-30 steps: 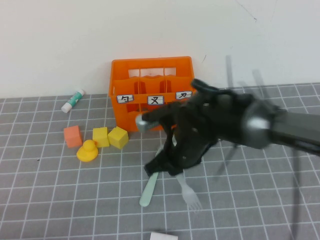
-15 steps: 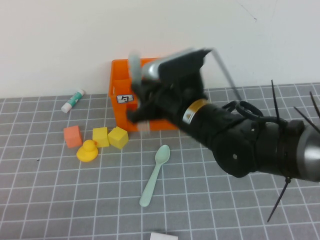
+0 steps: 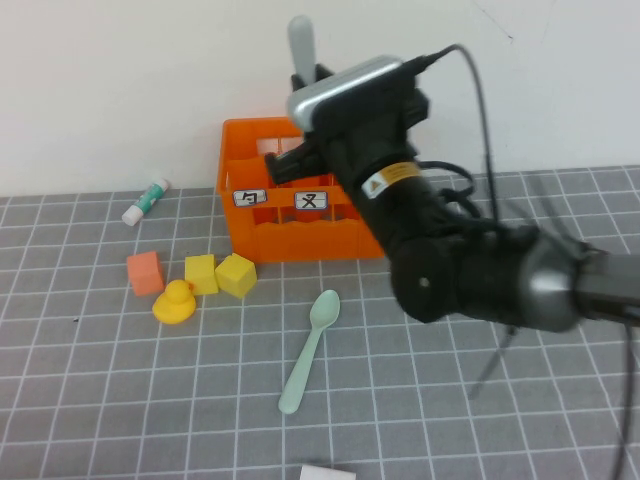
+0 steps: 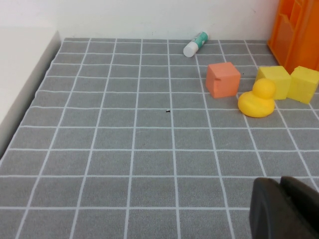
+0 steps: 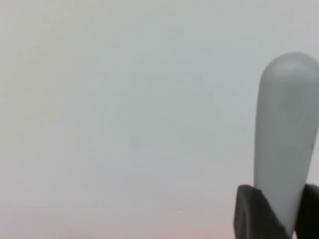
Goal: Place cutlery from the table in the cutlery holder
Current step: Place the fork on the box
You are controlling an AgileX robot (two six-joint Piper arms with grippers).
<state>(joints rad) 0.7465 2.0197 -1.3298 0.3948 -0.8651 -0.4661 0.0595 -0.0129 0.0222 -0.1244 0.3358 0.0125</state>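
Right gripper (image 3: pixel 308 85) is clamped on the grey fork (image 3: pixel 301 45), handle at 12 o'clock above the orange cutlery holder (image 3: pixel 300 235); I'd centre over a compartment, lower, then release. Left gripper (image 4: pixel 284 209) sits closed, parked.

On the near wall of the cutlery holder (image 3: pixel 262 225) I see two white labels with black marks I cannot read. My right arm carries a yellow warning triangle sticker (image 3: pixel 388 179); its fine print is unreadable.

We find the cutlery holder (image 3: pixel 290 215) at the tabletop's (image 3: pixel 120 380) rear. Left of it: tube (image 3: pixel 146 201), cubes (image 3: pixel 222 273), duck (image 3: pixel 175 302). Before it: spoon (image 3: pixel 308 350). Above it: right gripper (image 3: pixel 305 85) holding the fork (image 3: pixel 301 45) upright.
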